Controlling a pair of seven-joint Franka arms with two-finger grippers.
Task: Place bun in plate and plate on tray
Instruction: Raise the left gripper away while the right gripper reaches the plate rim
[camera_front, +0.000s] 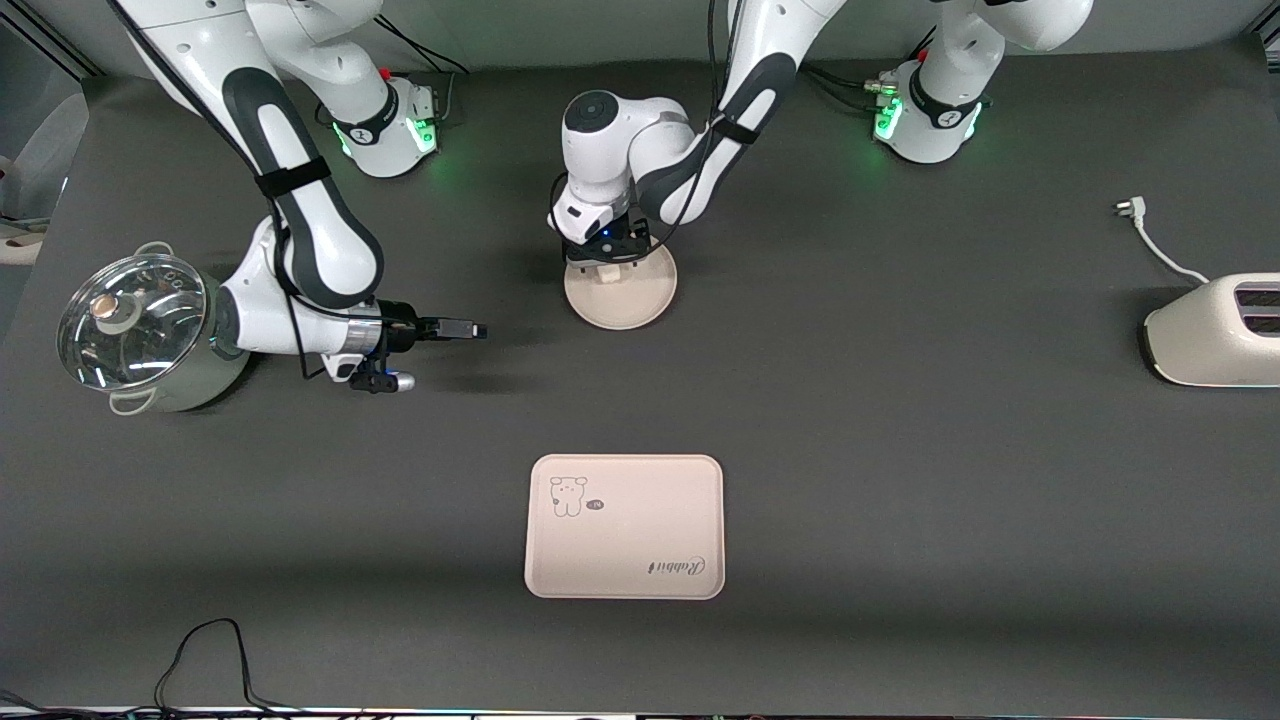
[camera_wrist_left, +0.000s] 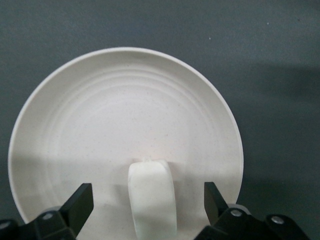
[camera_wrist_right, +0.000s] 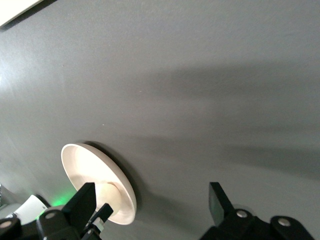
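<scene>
The bun (camera_wrist_left: 152, 197) lies in the plate (camera_front: 640, 300), close to the rim on the side toward the robots' bases, and the left hand (camera_front: 603, 262) hangs right over it with its fingers (camera_wrist_left: 80, 202) spread wide on either side, neither one touching it. From the left wrist view there is clear space between the bun and each finger, so the bun rests on the plate under its own weight; to my eye the first half of the job is done and the hand is spread so it can lift off without dragging the bun along. The plate sits on the dark surface between the two arm bases, well apart from the tray (camera_front: 625, 527), which lies much nearer the front camera with its bear drawing and script facing up and nothing on it. That leaves the plate still to be carried across. The moving right hand (camera_front: 470, 330) is above bare surface beside the plate, toward the right arm's end, fingers wide and holding nothing, pointing toward the plate as though ready to take its rim. A lidded pot (camera_front: 135, 330) stands by the right arm and a toaster (camera_front: 1215, 335) at the left arm's end, both out of the way.
</scene>
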